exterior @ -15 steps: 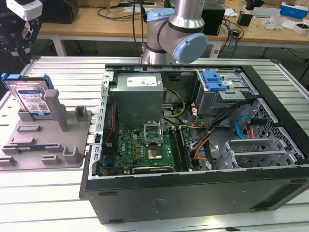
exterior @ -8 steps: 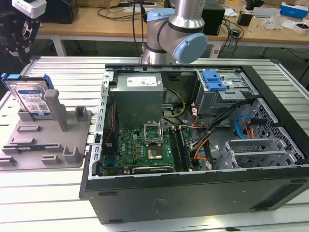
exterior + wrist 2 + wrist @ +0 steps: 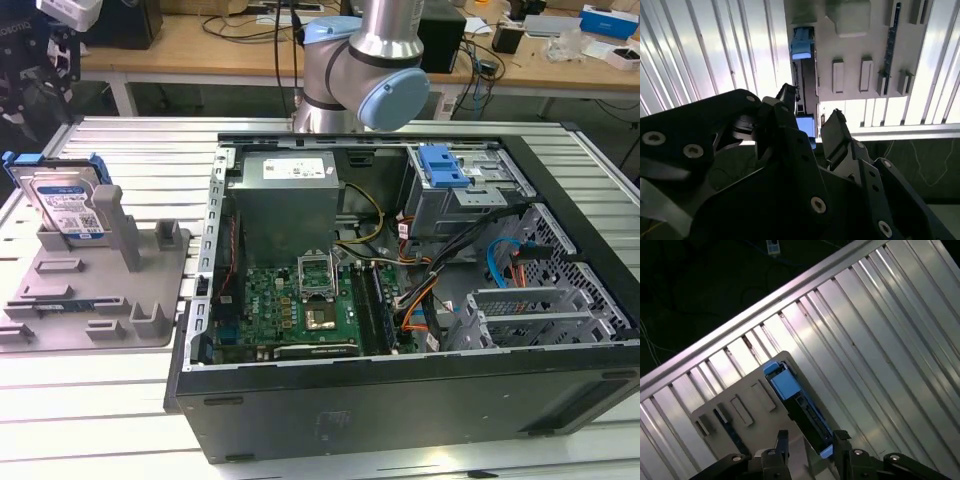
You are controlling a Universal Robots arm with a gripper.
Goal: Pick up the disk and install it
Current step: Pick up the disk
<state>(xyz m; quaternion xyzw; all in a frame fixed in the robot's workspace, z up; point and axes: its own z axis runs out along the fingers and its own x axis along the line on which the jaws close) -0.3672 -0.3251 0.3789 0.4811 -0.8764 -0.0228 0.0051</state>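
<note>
The disk (image 3: 70,205) stands on edge in a slot of the grey fixture (image 3: 100,300) at the exterior view's left, its silver face and white-and-blue label showing inside a blue bracket. My gripper (image 3: 30,100) hangs above it, at the top left of that view. In both wrist views I look down on the disk edge-on (image 3: 804,75) (image 3: 797,400), a thin dark strip with blue ends. My gripper (image 3: 810,117) (image 3: 811,440) is open, one black finger on either side of the disk's near end and apart from it.
An open computer case (image 3: 190,330) lies on the ribbed metal table (image 3: 100,400) at the exterior view's right, with a motherboard (image 3: 300,305), a grey power supply (image 3: 285,200) and a drive cage topped by a blue clip (image 3: 442,165). A cluttered workbench (image 3: 200,50) stands behind.
</note>
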